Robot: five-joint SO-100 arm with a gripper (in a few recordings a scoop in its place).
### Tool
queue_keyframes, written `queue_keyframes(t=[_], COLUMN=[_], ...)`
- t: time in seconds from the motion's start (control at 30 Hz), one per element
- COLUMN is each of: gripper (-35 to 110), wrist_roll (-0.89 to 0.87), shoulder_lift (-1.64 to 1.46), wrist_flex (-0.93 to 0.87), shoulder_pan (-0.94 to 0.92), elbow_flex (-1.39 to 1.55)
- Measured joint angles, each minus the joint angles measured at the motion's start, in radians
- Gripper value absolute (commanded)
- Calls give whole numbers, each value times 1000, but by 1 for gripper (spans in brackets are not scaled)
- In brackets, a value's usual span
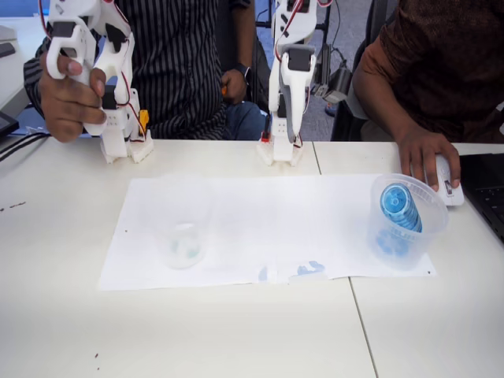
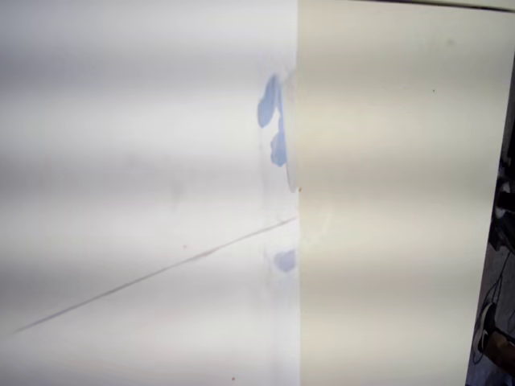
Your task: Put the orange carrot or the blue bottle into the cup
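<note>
Fixed view first: the bottle is sitting inside the cup, over on the right end of the paper sheet. It leans in there with its blue cap end facing up and toward the camera, and the cup stands upright near the sheet's right near corner. Some blue shows through the cup's base too, hard to say whether that's a mark or just the bottle showing through.

A second clear cup stands on the left part of the sheet, well apart from the first one, with a pale mark at its bottom. A couple of blue smudges sit along the sheet's near edge, between the two cups.

The arm is at the far edge of the table, standing up tall, well apart from both cups. Its gripper end is tucked out of clear sight, so I honestly can't tell how the jaws stand or whether they've got anything.

At far right a person's hand rests on a white mouse, just behind the cup with the bottle.

Wrist view looks down at the sheet's edge against bare table, with the same blue smudges right by that edge.
</note>
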State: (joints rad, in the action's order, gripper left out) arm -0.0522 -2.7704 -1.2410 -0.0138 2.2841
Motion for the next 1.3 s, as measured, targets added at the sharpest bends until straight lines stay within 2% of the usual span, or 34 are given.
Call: queue_keyframes(t=[0.27,0.6,1.3], gripper=[30,30,30], wrist_roll=[0,-6,-11], shoulder_lift=[-239,-466,-538], wrist_flex=[222,291,293], shoulder_pan=[-9,-9,-5], elbow_flex=[399,735,850])
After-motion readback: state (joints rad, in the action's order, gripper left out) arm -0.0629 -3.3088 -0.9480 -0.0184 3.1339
